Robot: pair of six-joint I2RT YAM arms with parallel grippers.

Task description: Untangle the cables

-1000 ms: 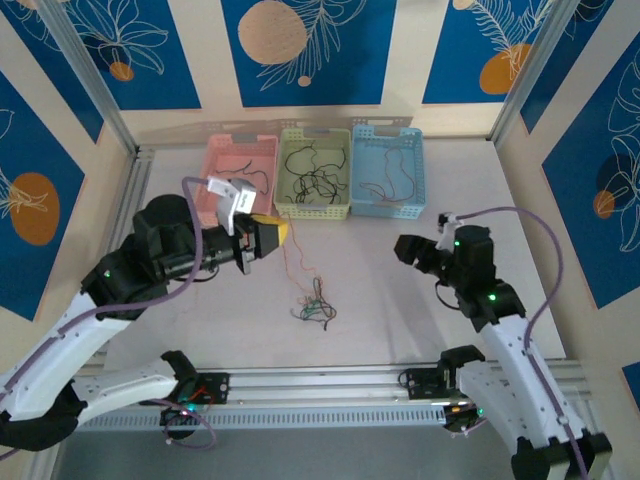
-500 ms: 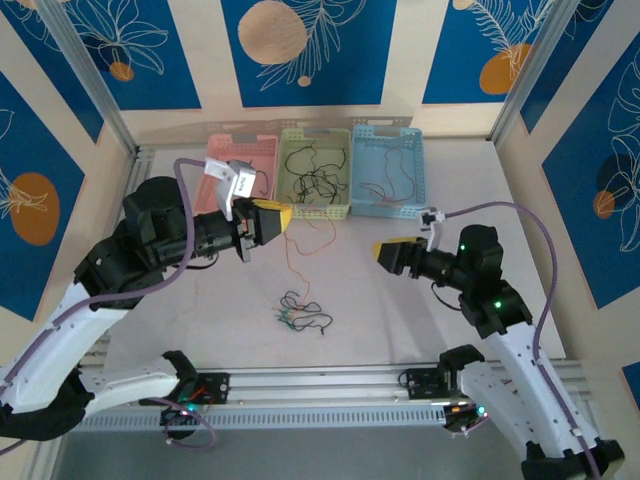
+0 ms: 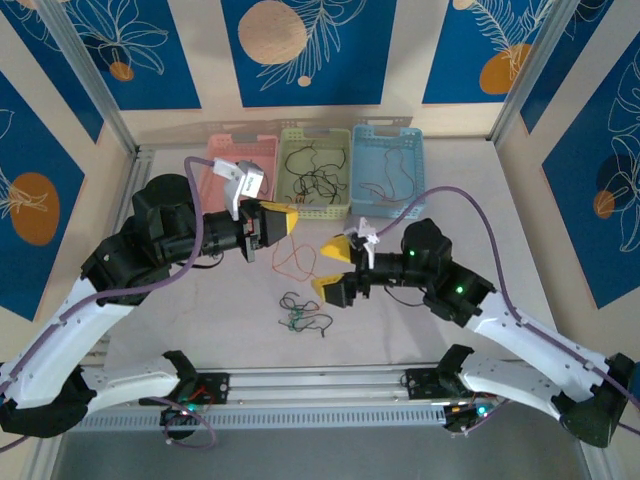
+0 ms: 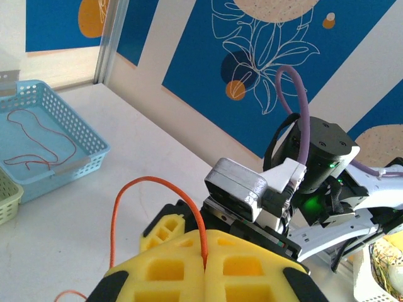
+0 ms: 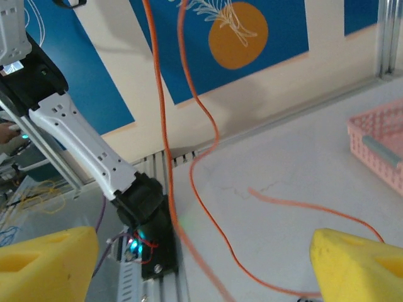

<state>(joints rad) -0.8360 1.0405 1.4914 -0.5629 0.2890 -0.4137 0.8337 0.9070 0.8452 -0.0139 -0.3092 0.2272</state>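
Your left gripper (image 3: 277, 222), left of centre in the top view, is clamped on an orange cable (image 4: 114, 226) raised over the counter (image 3: 230, 325). Your right gripper (image 3: 332, 268) stands wide at mid-frame, the strand hanging between its pads (image 5: 352, 264), nothing held. The tangle of cables (image 3: 300, 312) lies just below it. The step looks like freeing one strand; next, likely close the right gripper lower on it and draw it clear.

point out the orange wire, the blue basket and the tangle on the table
orange wire (image 4: 151, 180), left wrist view, top of its loop
blue basket (image 3: 388, 210), top view, near wall
tangle (image 3: 303, 312), top view, its middle
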